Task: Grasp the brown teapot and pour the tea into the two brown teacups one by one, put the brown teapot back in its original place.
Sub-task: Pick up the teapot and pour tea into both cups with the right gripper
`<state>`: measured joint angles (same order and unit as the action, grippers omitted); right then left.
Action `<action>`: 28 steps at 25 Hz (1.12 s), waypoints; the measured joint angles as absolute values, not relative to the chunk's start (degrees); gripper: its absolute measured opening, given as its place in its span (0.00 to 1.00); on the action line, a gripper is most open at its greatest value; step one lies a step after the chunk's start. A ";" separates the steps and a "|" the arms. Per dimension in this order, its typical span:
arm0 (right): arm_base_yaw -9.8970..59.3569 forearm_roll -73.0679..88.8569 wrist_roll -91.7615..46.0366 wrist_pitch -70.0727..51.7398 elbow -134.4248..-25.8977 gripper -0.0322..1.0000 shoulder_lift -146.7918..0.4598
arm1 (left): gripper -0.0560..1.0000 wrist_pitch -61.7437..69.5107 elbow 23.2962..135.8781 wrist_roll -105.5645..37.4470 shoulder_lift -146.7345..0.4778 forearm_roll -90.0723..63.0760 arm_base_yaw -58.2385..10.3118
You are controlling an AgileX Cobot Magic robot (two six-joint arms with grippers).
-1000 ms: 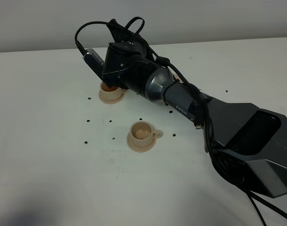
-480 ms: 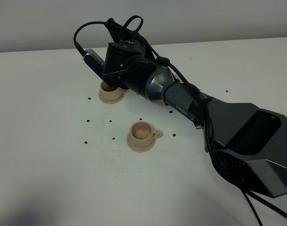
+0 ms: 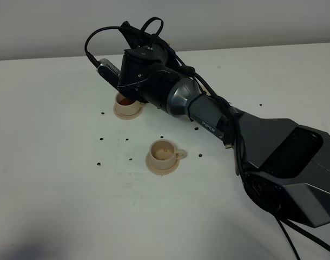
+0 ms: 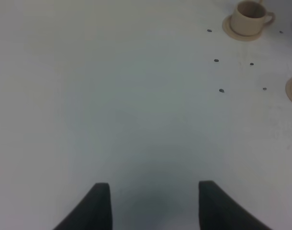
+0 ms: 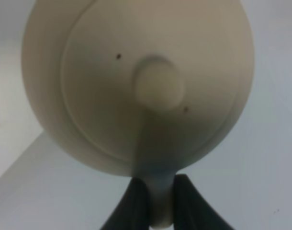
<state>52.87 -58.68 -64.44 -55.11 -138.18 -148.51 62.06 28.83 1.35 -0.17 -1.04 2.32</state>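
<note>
One brown teapot [image 5: 136, 86], lid on, its loop handle clamped between the fingers of the right end effector [image 5: 160, 194]. In the high view the pot is hidden behind that wrist, which hangs over the far teacup [image 3: 127, 104]. Near teacup [image 3: 164, 153] sits on its saucer, apart. Left end effector [image 4: 154, 206]: spread wide, empty, above the bench [image 4: 112, 96].

We stretch our right arm [image 3: 208, 116] far forward, wrist [image 3: 176, 97] apparently rolled, right gripper [image 5: 158, 203] clamped on the brown teapot [image 5: 112, 96]; our left gripper [image 4: 153, 206] hangs, jaws apart.
</note>
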 joint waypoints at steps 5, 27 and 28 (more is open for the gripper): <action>52.87 -59.11 -65.93 -55.11 -138.18 0.13 -148.51 | 0.43 62.06 28.83 1.35 -0.17 -1.04 2.32; 53.79 -62.78 -66.20 -53.87 -138.18 0.13 -148.51 | 0.43 62.06 28.83 1.35 -0.17 -1.04 2.32; 53.79 -63.07 -66.20 -53.87 -138.18 0.13 -148.51 | 0.43 62.06 28.83 1.35 -0.17 -1.04 2.32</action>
<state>53.79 -63.07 -66.20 -53.87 -138.18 -148.51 62.06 28.83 1.35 -0.17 -1.04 2.32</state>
